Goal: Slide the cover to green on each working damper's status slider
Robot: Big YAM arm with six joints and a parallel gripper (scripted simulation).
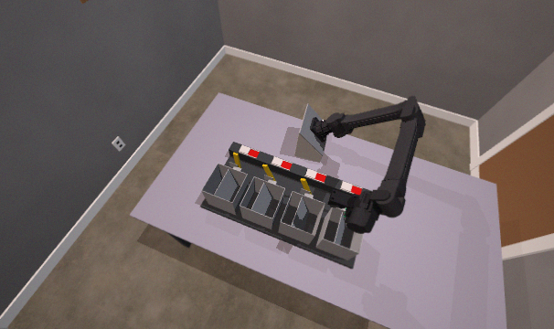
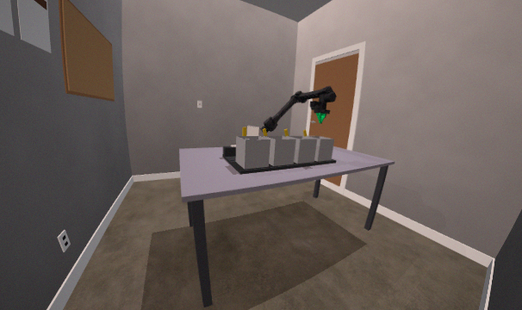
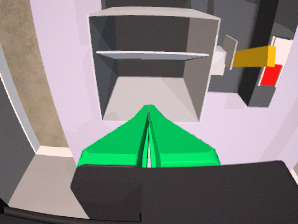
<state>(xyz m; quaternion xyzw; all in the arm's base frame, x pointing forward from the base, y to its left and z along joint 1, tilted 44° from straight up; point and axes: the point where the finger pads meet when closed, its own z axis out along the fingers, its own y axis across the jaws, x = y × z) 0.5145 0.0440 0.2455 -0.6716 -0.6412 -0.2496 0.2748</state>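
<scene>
Four grey open-topped dampers stand in a row on a black base (image 1: 277,219). From left to right they are the first (image 1: 224,187), second (image 1: 261,201), third (image 1: 300,217) and fourth (image 1: 338,233). Behind them runs the slider strip (image 1: 300,170). All four sliders show red beside a white cover, for example the first (image 1: 253,153) and the last (image 1: 356,190). Yellow levers (image 1: 269,172) stand by the first three dampers; the arm hides the fourth. My gripper (image 2: 320,116) (image 3: 148,112) hangs high above the right end of the row, green fingers shut on nothing. The wrist view looks down into a damper (image 3: 153,63) with a yellow lever (image 3: 253,56) beside it.
The arm's base sits behind the slider strip by an upright grey plate (image 1: 313,132). The arm's elbow (image 1: 411,110) arches over the table's right side. The table edge and floor (image 3: 40,143) lie close beyond the dampers. A door (image 2: 334,108) is behind the table.
</scene>
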